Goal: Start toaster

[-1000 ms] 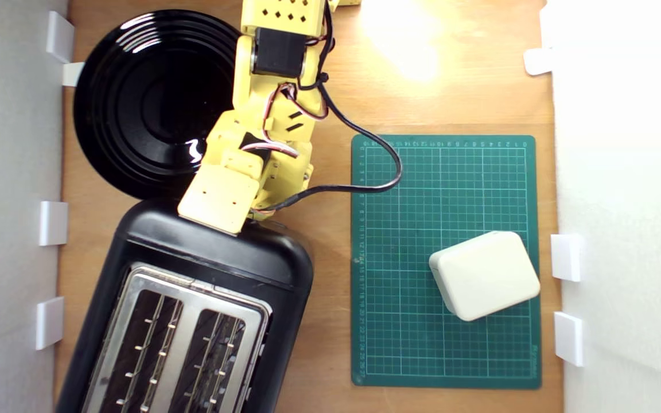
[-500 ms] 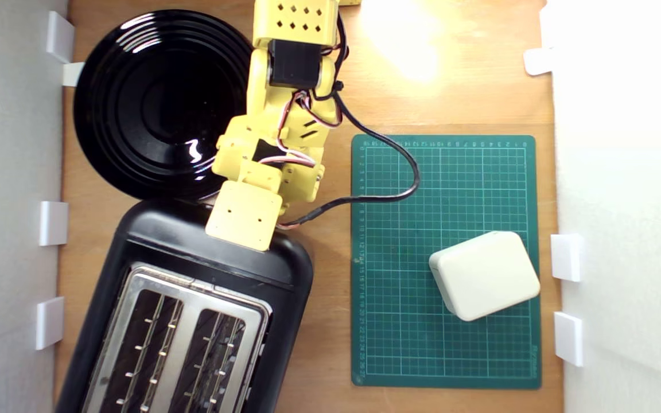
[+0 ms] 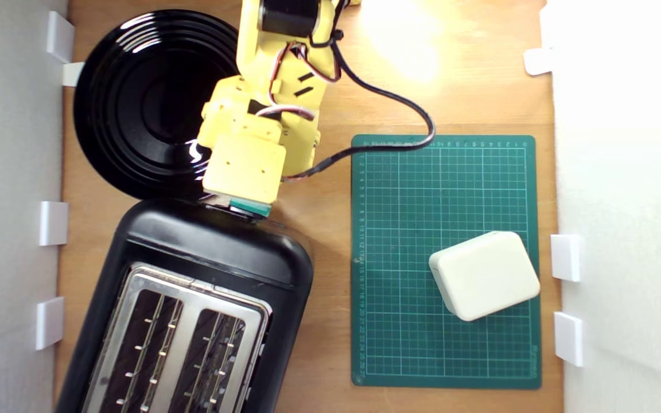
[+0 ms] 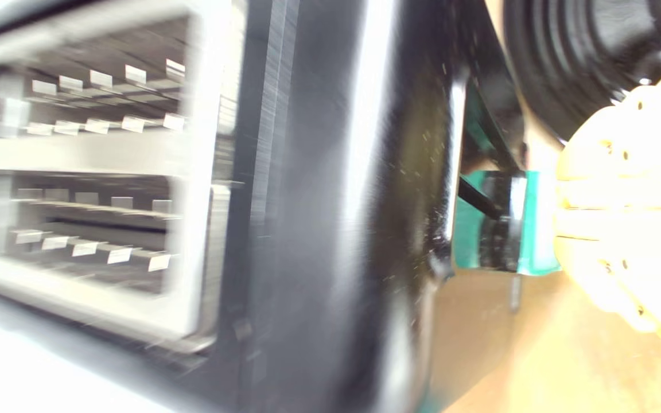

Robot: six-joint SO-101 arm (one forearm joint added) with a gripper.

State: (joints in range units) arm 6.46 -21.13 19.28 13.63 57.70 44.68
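Lever [image 4: 497,221] of toaster [image 4: 330,189], teal, right against yellow finger [image 4: 617,166] in wrist view; view blurred. Gripper [image 3: 238,202] sits at toaster's end wall, over lever; whether clenched or released, cannot tell, jaws hidden under wrist block. Step in hand, by judgement: backing off from lever after press-down. Next move likely calls for straight downward push along slot until latch catches, without slipping off knob. Toaster [image 3: 193,298] lies at exterior view's lower left, slots up. Arm reaches from top edge, folded, wrist pitched down. Plate [image 3: 135,103] behind.
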